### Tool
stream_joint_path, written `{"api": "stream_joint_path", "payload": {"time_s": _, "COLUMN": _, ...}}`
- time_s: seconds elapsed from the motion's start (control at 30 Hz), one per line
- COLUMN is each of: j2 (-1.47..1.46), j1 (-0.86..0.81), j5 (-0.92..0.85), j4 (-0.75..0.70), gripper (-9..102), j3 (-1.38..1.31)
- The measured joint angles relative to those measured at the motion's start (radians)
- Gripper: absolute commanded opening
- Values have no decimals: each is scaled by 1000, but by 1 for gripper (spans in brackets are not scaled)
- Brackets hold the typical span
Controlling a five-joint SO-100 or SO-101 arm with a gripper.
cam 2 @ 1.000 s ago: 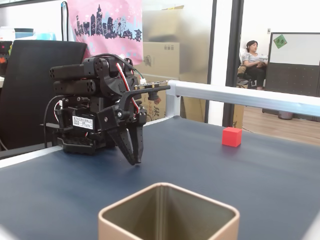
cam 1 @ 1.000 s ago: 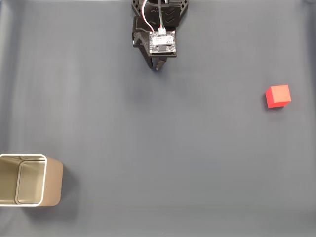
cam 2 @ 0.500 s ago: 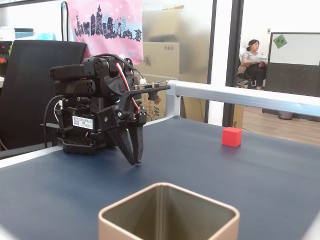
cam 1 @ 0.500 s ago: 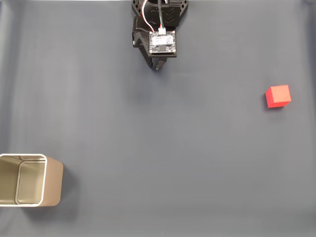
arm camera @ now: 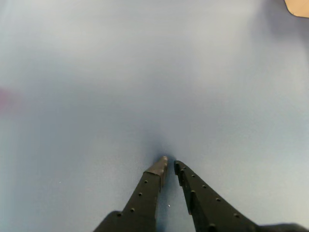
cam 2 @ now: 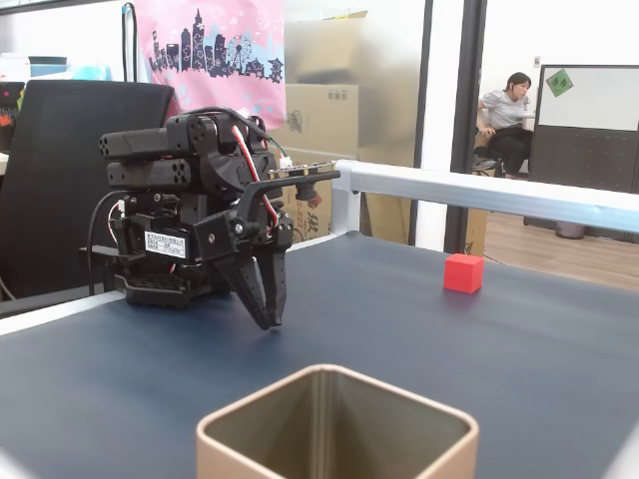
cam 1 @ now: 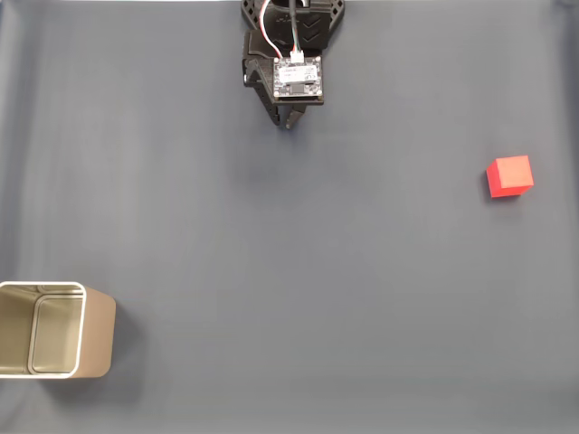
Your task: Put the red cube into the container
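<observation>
Nothing moved: our gripper (arm camera: 169, 164), jaws nearly closed and empty, is well away from the far-off red cube (cam 1: 509, 175).

Container (cam 1: 90, 330) cut by left edge; wrist-view cube a blur.

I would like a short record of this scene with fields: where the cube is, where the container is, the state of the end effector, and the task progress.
red cube: red cube rests alone on the dark table, at the right in the top-down fixed view
container: container stands upright at the lower left edge of that view, with nothing visible inside
end effector: end effector is near the top centre of the top-down view, fingertips nearly together, pointing down close to the table, holding nothing
contact: end effector is apart from both cube and container
task progress: cube not yet grasped
</observation>
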State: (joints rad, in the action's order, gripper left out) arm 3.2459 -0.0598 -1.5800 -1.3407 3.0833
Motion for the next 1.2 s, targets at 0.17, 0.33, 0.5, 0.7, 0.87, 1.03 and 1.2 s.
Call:
{"api": "stream_joint_path", "payload": {"time_s": 0.17, "j2": 0, "j1": 0, "j5": 0, "j4": 0, "gripper": 1, "j3": 0}}
{"api": "stream_joint_path", "payload": {"time_s": 0.33, "j2": 0, "j1": 0, "j5": 0, "j4": 0, "gripper": 1, "j3": 0}}
{"api": "stream_joint_path", "payload": {"time_s": 0.5, "j2": 0, "j1": 0, "j5": 0, "j4": 0, "gripper": 1, "j3": 0}}
{"api": "stream_joint_path", "payload": {"time_s": 0.7, "j2": 0, "j1": 0, "j5": 3, "j4": 0, "gripper": 0, "j3": 0}}
{"api": "stream_joint_path", "payload": {"time_s": 0.87, "j2": 0, "j1": 2, "j5": 55, "j4": 49, "gripper": 0, "j3": 0}}
{"api": "stream_joint_path", "payload": {"time_s": 1.03, "j2": -8, "j1": 2, "j5": 107, "j4": 249, "gripper": 0, "j3": 0}}
{"api": "stream_joint_path", "payload": {"time_s": 1.2, "j2": -81, "j1": 2, "j5": 110, "j4": 453, "gripper": 1, "j3": -3}}
